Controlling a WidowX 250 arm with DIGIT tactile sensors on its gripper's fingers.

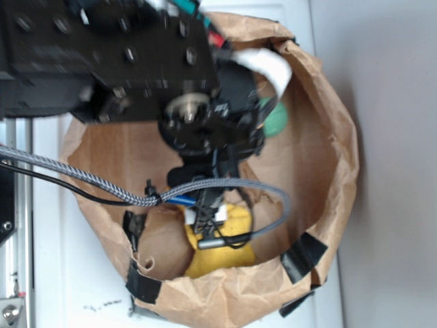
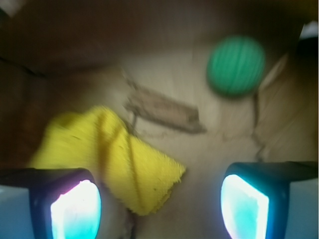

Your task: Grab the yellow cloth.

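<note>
Inside the round brown paper-walled enclosure (image 1: 334, 137) lie one mustard-yellow towel-textured cloth (image 2: 117, 159), one green ribbed ball (image 2: 235, 64) and one flat brown wood chip (image 2: 164, 113). The cloth is crumpled on the brown floor, apart from the ball. The pincer (image 2: 159, 201) hangs released above, its two fingers (image 2: 75, 204) spread wide, the cloth under the left-hand one in the wrist view.

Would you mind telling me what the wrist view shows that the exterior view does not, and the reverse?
Only the wrist view shows the brown wood chip lying between cloth and ball, and the gripper open, its fingers apart above the cloth's right corner. Only the exterior view shows the robot arm, the braided cable and the whole paper bag with its taped rim. Both show the yellow cloth and the green ball inside the bag.
</note>
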